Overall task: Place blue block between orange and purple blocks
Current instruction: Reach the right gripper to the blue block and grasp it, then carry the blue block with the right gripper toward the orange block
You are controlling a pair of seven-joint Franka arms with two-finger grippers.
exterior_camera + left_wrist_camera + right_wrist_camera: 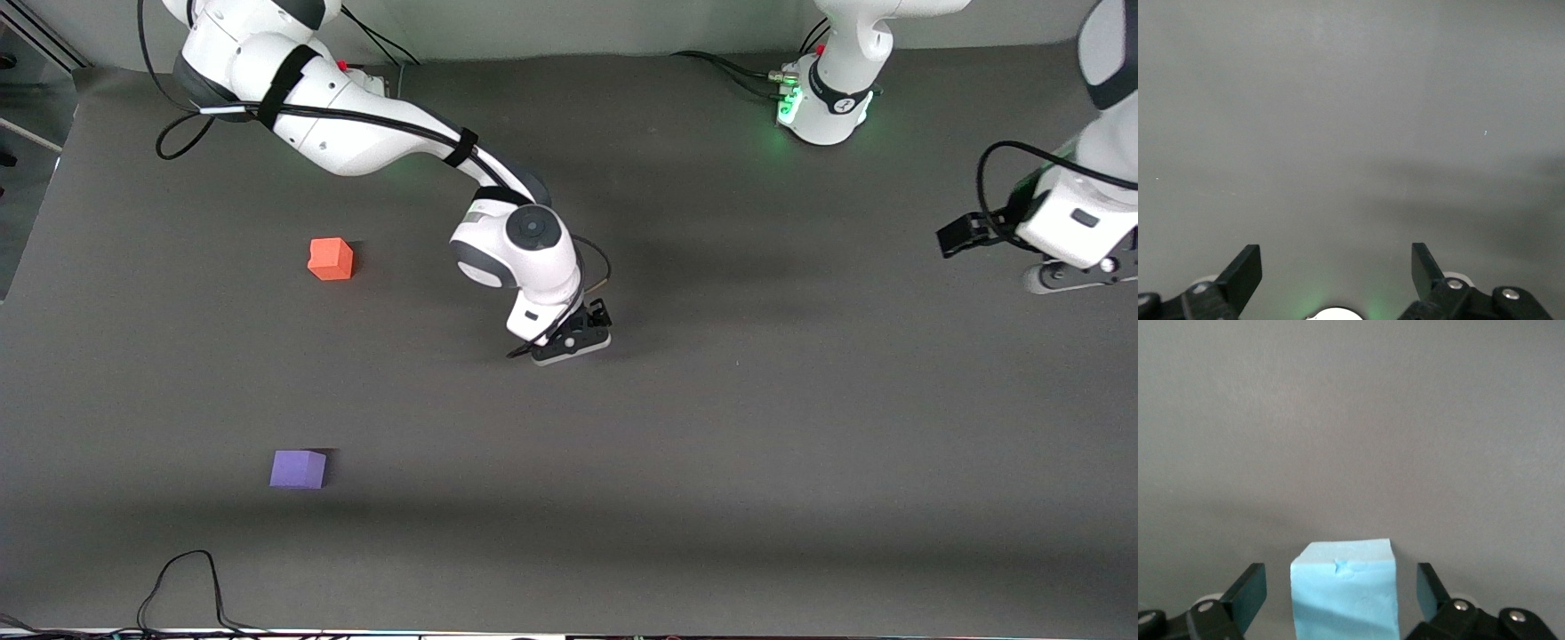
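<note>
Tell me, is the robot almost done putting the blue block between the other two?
Not yet. The right gripper is low at the table's middle, open fingers either side of the blue block but not squeezing it. The orange block and purple block sit apart with a bare gap between them. Grabbing, carrying and placing remain. The left gripper waits, open.

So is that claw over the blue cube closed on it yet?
Open: the right gripper has a gap showing between each finger and the blue block.

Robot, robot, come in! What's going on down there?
Right hand open, low around blue block. Left hand open, waiting at its table end. Orange block, purple block apart, nothing between.
</note>
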